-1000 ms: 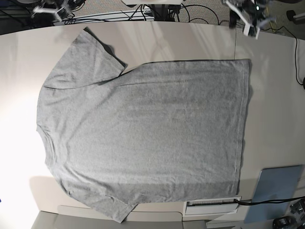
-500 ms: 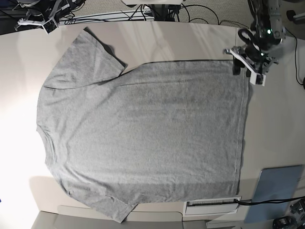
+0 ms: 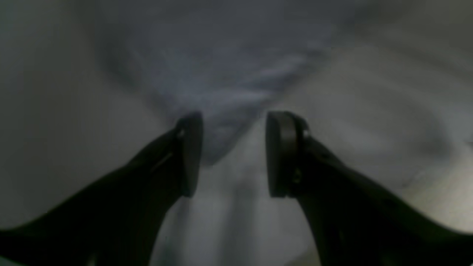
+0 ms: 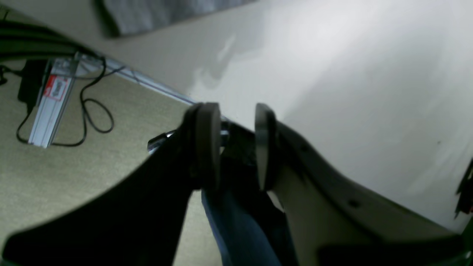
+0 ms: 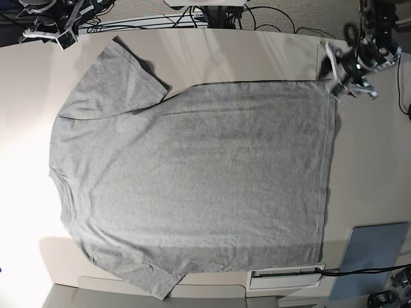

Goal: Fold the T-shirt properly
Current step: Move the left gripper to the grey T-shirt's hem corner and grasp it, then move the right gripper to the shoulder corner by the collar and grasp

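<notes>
Left gripper (image 3: 230, 153): jaws parted with a clear gap, nothing between them. In its wrist view a grey point of cloth runs down between the pads, so we take it that the claw sits right at a corner of the T-shirt (image 5: 192, 179). Image is dim and smeared; contact with the cloth we cannot confirm.

The base view places that gripper (image 5: 343, 70) at the hem corner on the far right side of the table (image 5: 257, 54). The shirt lies flat, plain side up, long axis running left to right across the picture, collar toward the left, hem toward the right.

Right gripper (image 4: 236, 146): jaws slightly apart, empty, hanging over the table edge with floor and cables below. The base view shows it (image 5: 48, 29) near the far sleeve, apart from the cloth.

We judge the left arm is the nearer one to a grasp; the shirt extends away from it toward the collar.

Only the base view shows the blue-grey pad (image 5: 371, 256) near the hem.
</notes>
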